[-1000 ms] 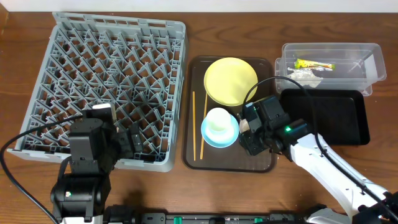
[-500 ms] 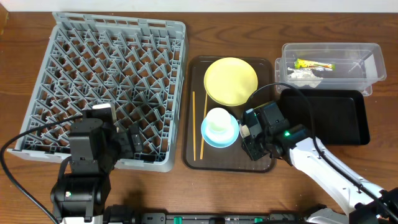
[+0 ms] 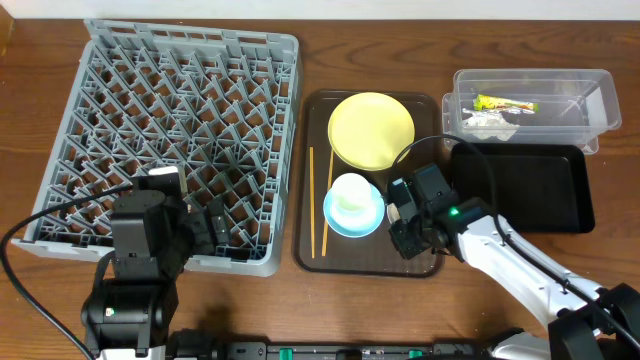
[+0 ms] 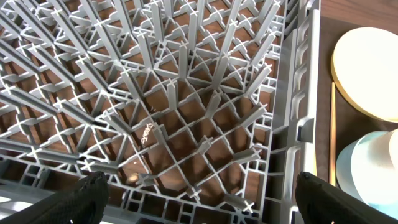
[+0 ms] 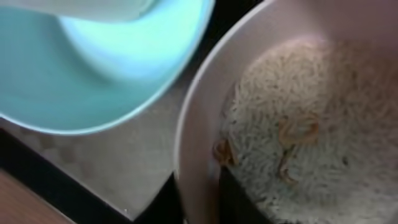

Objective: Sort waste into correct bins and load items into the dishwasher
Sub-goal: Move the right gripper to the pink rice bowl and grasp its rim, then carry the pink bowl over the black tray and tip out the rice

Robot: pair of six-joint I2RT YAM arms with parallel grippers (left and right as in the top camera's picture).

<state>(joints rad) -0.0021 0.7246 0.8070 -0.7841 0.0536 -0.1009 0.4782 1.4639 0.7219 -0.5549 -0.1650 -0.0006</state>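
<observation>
In the right wrist view my right gripper pinches the rim of the white bowl, one finger inside and one outside. The bowl holds rice-like food scraps. From overhead the right gripper covers the bowl on the brown tray. Beside it the white cup stands on the light blue saucer, which also shows in the right wrist view. The yellow plate and chopsticks lie on the same tray. My left gripper is open and empty over the grey dish rack.
The brown serving tray sits between the rack and the bins. The clear tub at the back right holds the snack wrapper and white tissue. The black tray lies in front of it.
My right gripper has shifted slightly toward the front of the brown tray, over the bowl. The left arm has not moved.
</observation>
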